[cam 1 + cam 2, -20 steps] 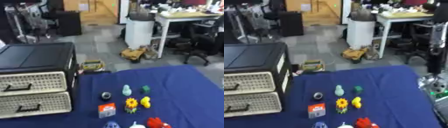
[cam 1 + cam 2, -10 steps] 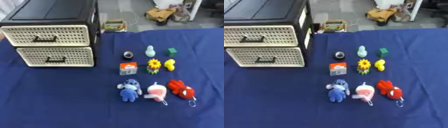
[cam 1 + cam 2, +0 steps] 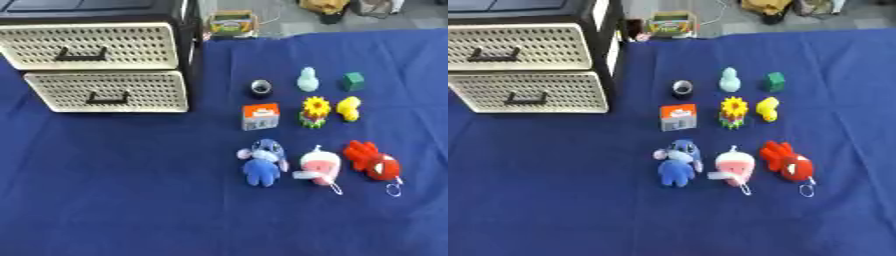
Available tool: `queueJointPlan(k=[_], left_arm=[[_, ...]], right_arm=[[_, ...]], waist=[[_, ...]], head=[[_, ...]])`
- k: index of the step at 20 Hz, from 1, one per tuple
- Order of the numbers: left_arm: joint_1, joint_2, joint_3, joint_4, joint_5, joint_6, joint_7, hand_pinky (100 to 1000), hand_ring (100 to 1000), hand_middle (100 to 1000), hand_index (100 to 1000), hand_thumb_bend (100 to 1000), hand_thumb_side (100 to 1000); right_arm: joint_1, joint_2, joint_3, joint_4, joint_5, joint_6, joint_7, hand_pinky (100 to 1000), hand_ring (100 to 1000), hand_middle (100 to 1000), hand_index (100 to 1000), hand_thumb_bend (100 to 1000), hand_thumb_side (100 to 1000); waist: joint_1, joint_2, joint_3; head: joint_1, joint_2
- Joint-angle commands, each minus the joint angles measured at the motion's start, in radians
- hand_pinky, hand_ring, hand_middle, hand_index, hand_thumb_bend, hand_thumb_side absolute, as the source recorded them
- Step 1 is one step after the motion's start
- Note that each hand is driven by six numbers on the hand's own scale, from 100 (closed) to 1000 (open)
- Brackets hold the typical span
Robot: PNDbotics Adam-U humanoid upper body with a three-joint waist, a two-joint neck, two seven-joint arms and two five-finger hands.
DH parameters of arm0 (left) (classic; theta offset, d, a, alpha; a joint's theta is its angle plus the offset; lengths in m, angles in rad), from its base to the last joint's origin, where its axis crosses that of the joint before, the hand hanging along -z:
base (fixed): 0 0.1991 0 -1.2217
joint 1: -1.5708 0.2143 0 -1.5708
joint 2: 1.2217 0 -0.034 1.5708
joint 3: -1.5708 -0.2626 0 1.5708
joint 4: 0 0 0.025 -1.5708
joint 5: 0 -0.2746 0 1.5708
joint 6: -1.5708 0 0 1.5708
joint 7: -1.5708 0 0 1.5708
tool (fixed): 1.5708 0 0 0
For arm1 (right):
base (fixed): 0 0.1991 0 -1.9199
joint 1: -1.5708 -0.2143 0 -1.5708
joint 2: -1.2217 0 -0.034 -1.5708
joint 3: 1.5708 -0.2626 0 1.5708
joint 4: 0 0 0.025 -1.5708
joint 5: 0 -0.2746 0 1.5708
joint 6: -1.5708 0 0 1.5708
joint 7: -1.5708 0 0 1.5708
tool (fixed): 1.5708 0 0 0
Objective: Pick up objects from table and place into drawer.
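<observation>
The drawer unit (image 3: 101, 60) is sitting far left on the surface (image 3: 114, 200); to its right, small toys (image 3: 315, 135) are lying in three rows.

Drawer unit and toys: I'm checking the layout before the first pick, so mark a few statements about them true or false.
1. Both drawers of the drawer unit are closed. True.
2. The blue plush lies right of the red plush. False: it lies left, with the pink plush between them.
3. The green block sits in the far row. True.
4. A robot hand holds the yellow flower. False: no hand shows in either view.
5. The toys lie on a blue cloth. True.
</observation>
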State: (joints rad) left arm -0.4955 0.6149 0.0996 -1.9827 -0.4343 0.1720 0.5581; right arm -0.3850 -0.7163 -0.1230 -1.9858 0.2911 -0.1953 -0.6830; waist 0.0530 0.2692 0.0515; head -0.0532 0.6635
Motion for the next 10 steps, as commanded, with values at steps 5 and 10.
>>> queueJointPlan(k=[5, 10], left_arm=[[-0.062, 0.203, -0.010, -0.017, -0.203, 0.145, -0.263, 100, 113, 208, 790, 100, 1000], [-0.102, 0.296, -0.053, -0.017, -0.216, 0.153, -0.589, 100, 100, 100, 798, 100, 1000]], right_arm=[[0.016, -0.057, -0.018, -0.014, 0.040, 0.000, -0.037, 752, 809, 836, 939, 100, 1000], [0.018, -0.068, -0.017, -0.014, 0.048, 0.003, -0.047, 752, 808, 836, 937, 100, 1000]], waist=[[0.002, 0.002, -0.001], [0.000, 0.009, -0.001]], head=[[0.021, -0.041], [0.033, -0.050]])
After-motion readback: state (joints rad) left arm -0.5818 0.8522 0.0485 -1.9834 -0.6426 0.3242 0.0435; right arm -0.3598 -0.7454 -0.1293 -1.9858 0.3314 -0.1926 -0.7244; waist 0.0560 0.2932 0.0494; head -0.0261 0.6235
